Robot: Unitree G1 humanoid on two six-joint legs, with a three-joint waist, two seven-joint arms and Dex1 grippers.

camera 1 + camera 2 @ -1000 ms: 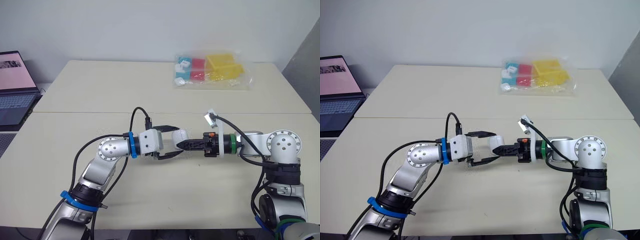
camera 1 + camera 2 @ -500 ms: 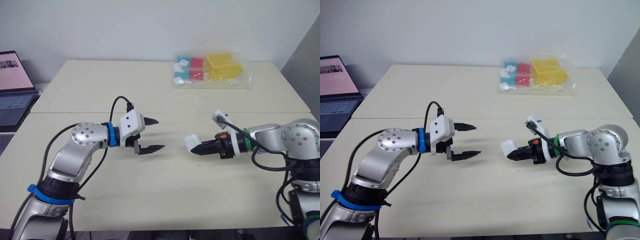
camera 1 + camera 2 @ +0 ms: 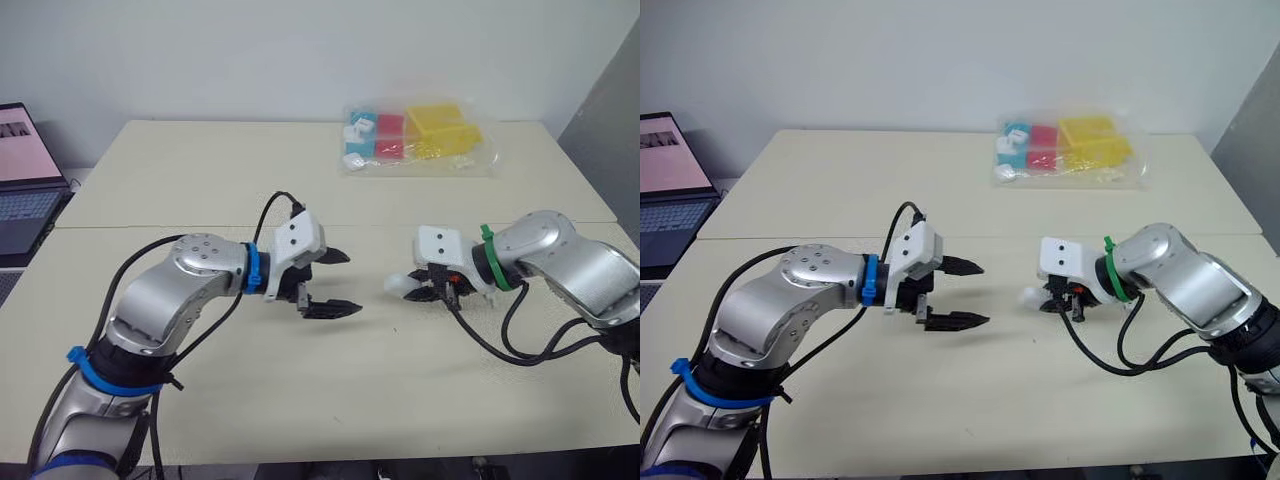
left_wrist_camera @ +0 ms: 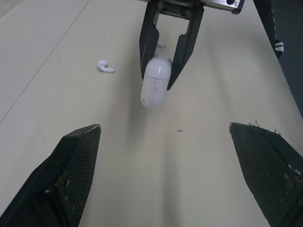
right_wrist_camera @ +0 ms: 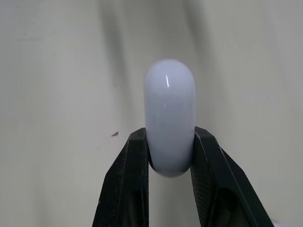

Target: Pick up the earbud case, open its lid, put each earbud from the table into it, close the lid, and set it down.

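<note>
Right wrist view: right gripper (image 5: 169,137) clamps the white earbud case (image 5: 169,109).
The left gripper (image 3: 350,283) gapes wide, empty, nearby.

Earbud case (image 3: 399,286) right of left pincer (image 3: 351,283)

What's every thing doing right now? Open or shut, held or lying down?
earbud case: lid shut, pinched in the right hand.
right hand: shut on the earbud case.
left hand: open, empty.
earbud: lying loose on the table.
laptop: open, screen lit.
plastic bag: lying on the table's far side.
</note>
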